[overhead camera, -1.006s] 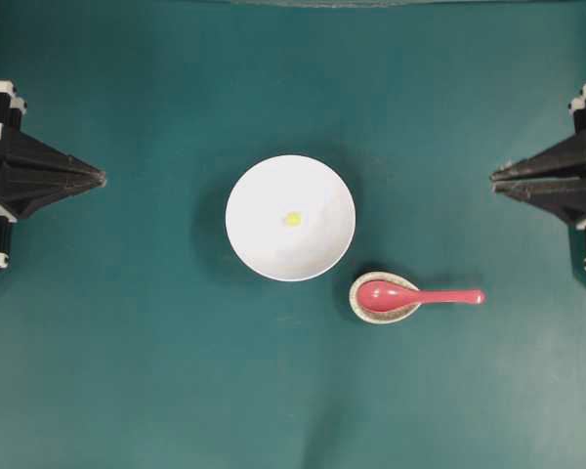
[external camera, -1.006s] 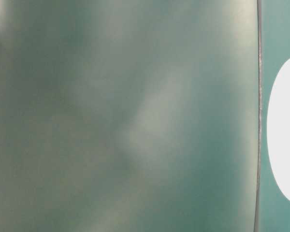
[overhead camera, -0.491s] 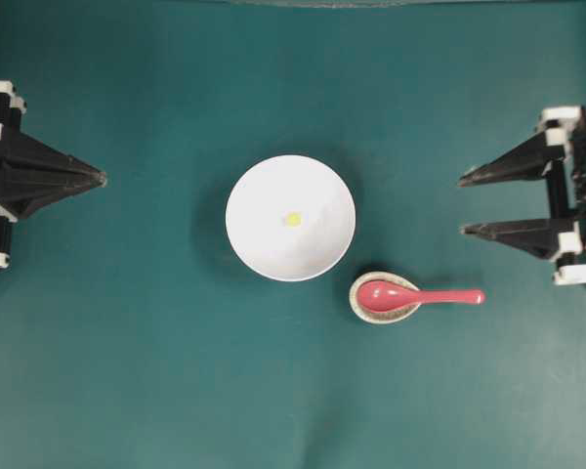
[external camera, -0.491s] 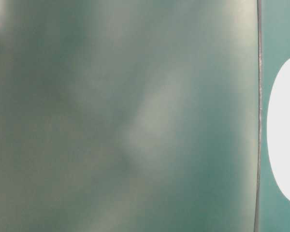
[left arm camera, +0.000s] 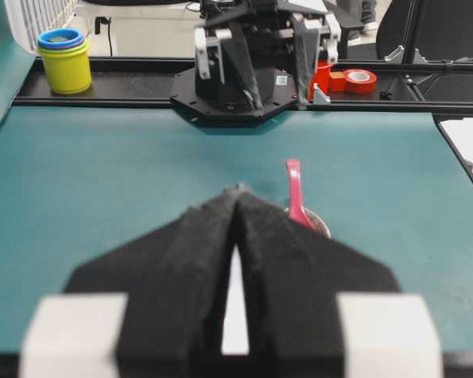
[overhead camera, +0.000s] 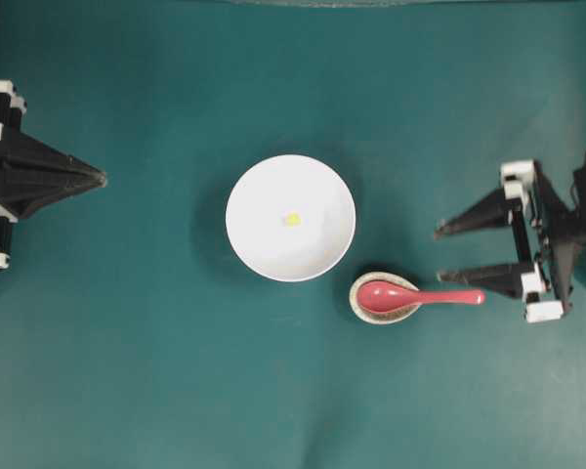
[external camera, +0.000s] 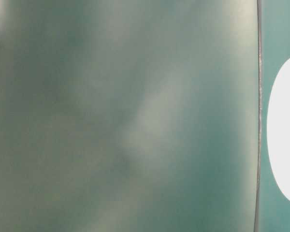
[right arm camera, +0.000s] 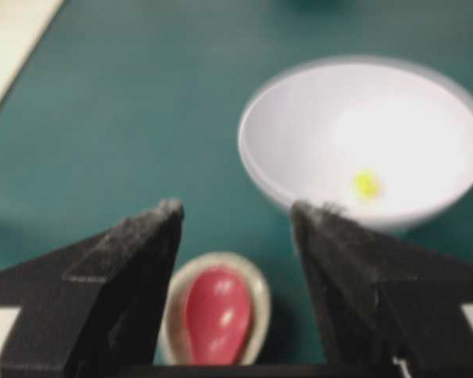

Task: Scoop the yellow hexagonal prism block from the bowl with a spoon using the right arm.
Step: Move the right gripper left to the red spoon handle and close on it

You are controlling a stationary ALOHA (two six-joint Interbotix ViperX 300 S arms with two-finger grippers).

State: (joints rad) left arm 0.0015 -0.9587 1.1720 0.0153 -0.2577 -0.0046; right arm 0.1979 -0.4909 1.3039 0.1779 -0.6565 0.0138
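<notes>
Currently in the approach step: right gripper (overhead camera: 438, 255) is over the desk (overhead camera: 156, 371) just beyond the handle end of the spoon (overhead camera: 420, 296), nothing grasped yet. Jaws wide apart, empty, tips pointing toward the bowl (overhead camera: 317, 249). One jaw tip sits close to the handle tip, the other further toward the far edge; touching or not, I can't tell from overhead.

Spoon lies with its scoop in the speckled spoon rest (overhead camera: 374, 315), handle sticking out toward the right arm. Yellow hexagonal prism block (overhead camera: 292, 220) sits near the middle of the bowl, untouched. Bowl and spoon rest are just beside each other.

Next move, as I read it: line up so the handle falls between the jaws, drop, close on it.

Left gripper (overhead camera: 100, 178) is parked at the left edge, jaws pressed together, holding nothing.
</notes>
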